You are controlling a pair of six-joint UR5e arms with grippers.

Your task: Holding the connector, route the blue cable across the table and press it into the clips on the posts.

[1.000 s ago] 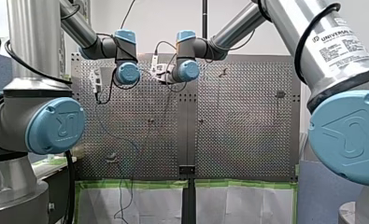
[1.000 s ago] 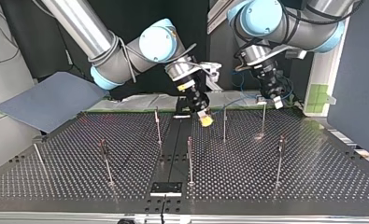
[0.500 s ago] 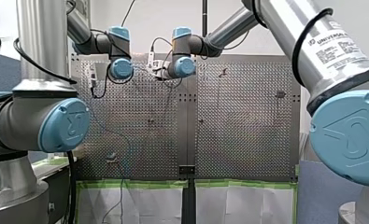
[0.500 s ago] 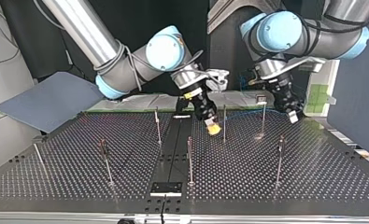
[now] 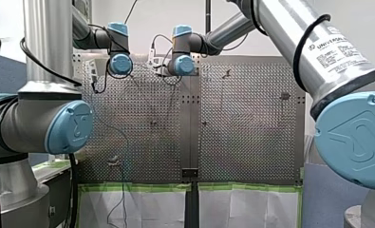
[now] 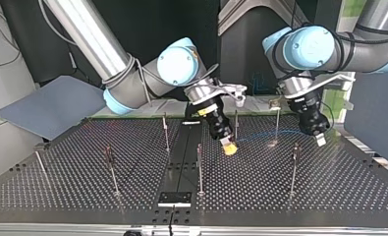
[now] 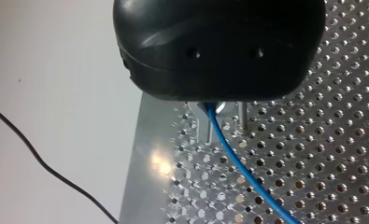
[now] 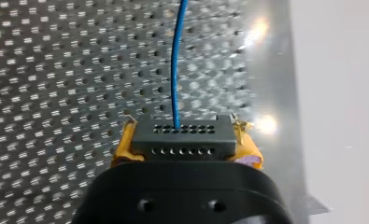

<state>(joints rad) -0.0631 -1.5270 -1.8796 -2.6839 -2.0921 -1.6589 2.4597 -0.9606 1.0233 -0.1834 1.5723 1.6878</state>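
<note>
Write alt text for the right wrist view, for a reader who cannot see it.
My right gripper clamps a black connector between yellow-padded fingers. A blue cable leaves the connector's top row of holes and runs straight ahead over the perforated table, close to its edge.

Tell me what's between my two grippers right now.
In the top view, the blue cable runs from my right gripper to my left gripper, crossing one thin post.

The counter is perforated metal, bright and reflective. The blue cable has a smooth, faintly shiny plastic jacket. The connector is matt black plastic. The pads of my right hand look yellow and rubbery. The posts are thin bare metal.
</note>
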